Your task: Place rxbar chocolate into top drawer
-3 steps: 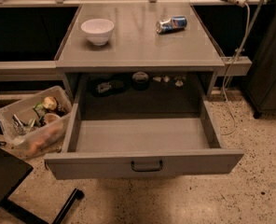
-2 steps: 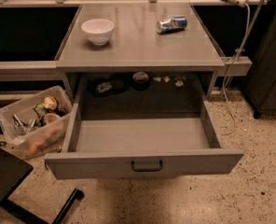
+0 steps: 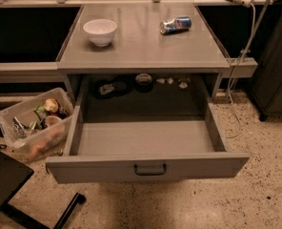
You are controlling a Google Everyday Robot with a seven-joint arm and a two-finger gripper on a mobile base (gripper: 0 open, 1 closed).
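Nothing has shifted since a moment ago; every object sits just where it did. The top drawer (image 3: 93, 169) stands pulled well out from under the counter (image 3: 141, 49), its grey floor bare at the front, its small dark loop handle centred on the front panel. In the shadowed back part of the drawer lies a dark flat packet with a pale patch, which looks to be the rxbar chocolate (image 3: 107, 88), though the gloom makes it hard to be sure; a round dark thing and a few small pale bits lie to its right. On the counter a white bowl (image 3: 100, 31) sits towards the left, nothing showing inside it; a crushed blue-and-silver can (image 3: 175, 24) lies on its side towards the right, well apart from the bowl. On the floor, left of the drawer, a clear plastic bin (image 3: 17, 109) holds a jumble of odds and ends. The hand is nowhere in sight; whether its fingers are apart or together, I cannot tell.
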